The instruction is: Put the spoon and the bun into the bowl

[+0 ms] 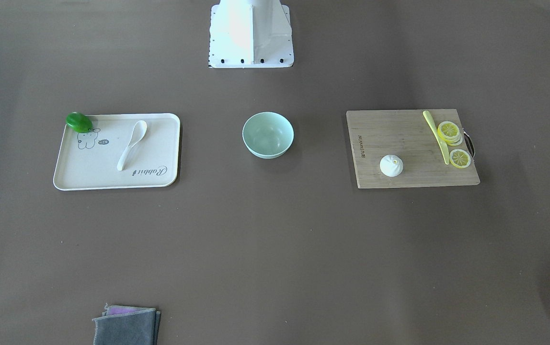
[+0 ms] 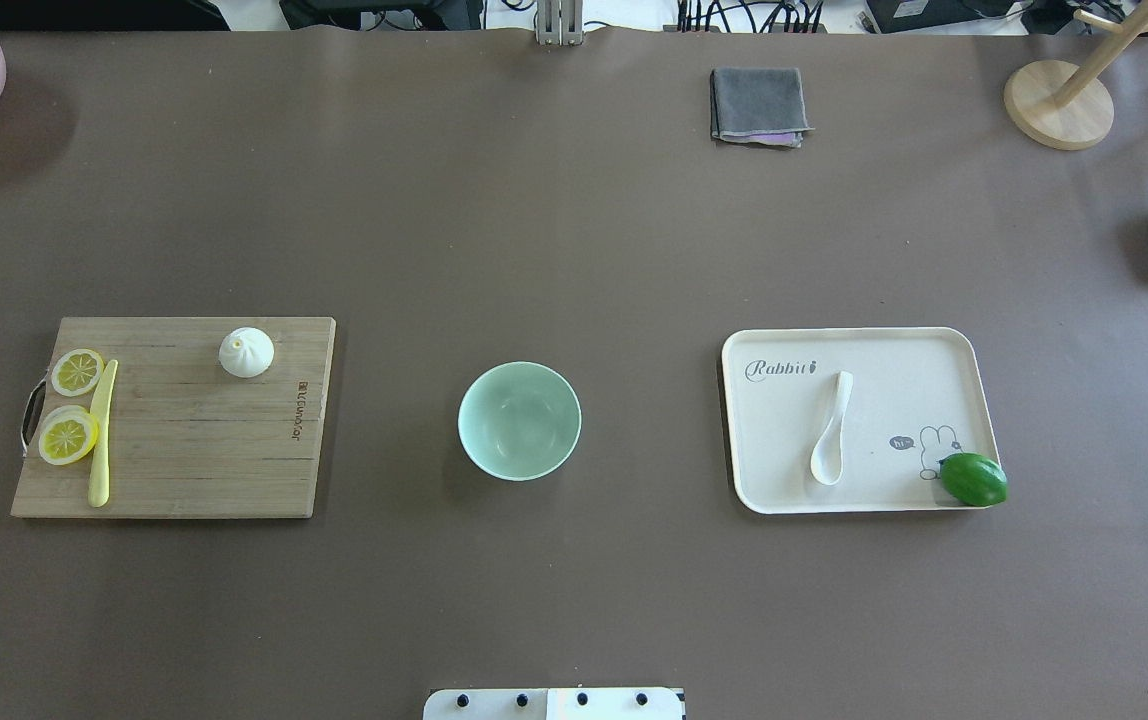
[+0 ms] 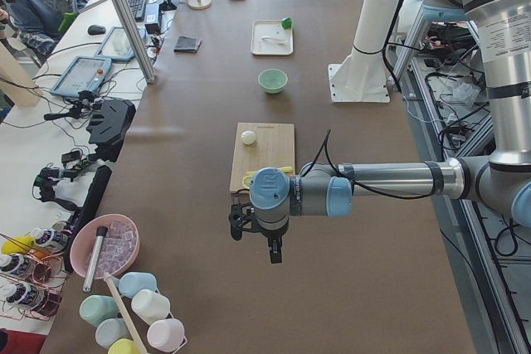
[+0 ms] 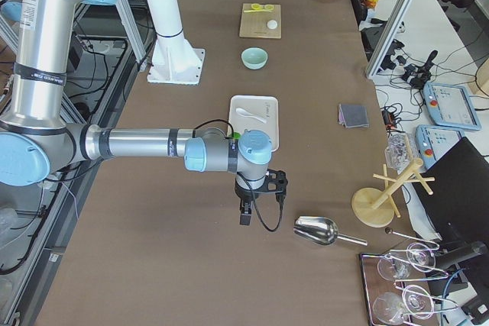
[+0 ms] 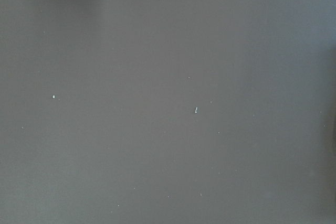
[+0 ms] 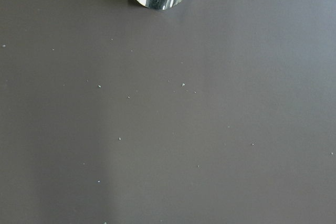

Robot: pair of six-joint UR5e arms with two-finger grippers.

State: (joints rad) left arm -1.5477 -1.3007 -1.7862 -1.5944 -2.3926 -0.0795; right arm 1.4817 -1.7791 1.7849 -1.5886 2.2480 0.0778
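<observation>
Cannot tell open or shut for the left gripper (image 3: 251,225) or the right gripper (image 4: 258,188), both up off the table (image 2: 574,250). Spoon (image 2: 831,430) lying on the tray (image 2: 934,350), bun (image 2: 246,352) on the wooden board (image 2: 184,450), bowl (image 2: 519,420) in the middle between them.

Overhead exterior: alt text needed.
An empty mint-green bowl sits mid-table, between a wooden cutting board on the view's left carrying the bun, lemon slices and a yellow knife, and a cream tray on the right holding the white spoon and a green fruit.
</observation>
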